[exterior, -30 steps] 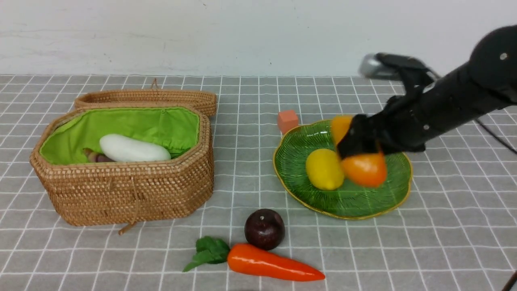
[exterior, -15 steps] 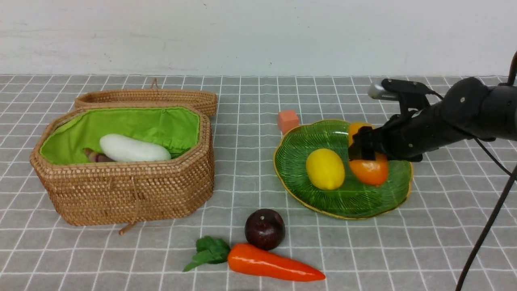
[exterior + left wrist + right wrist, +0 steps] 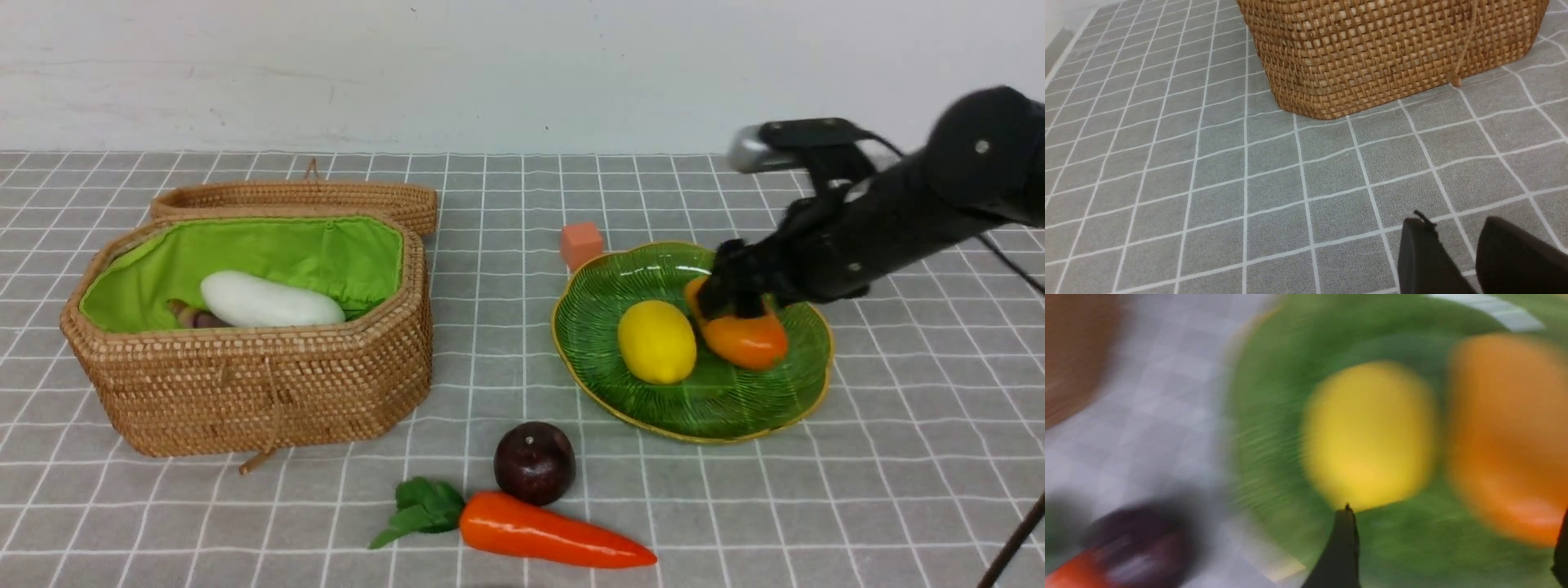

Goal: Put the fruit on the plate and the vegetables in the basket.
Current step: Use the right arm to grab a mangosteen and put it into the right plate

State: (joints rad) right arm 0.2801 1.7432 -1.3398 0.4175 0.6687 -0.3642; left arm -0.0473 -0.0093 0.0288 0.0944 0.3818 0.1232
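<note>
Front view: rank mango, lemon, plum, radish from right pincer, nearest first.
From the right pincer:
1. Mango, directly under it, on the plate.
2. Lemon, beside the mango, leftward.
3. Plum, off the plate, by the carrot.
4. Radish, in the basket, far left.

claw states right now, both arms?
Left claw: partly open, holding nothing.
Right claw: open over the mango lying on the plate, not gripping it.
</note>
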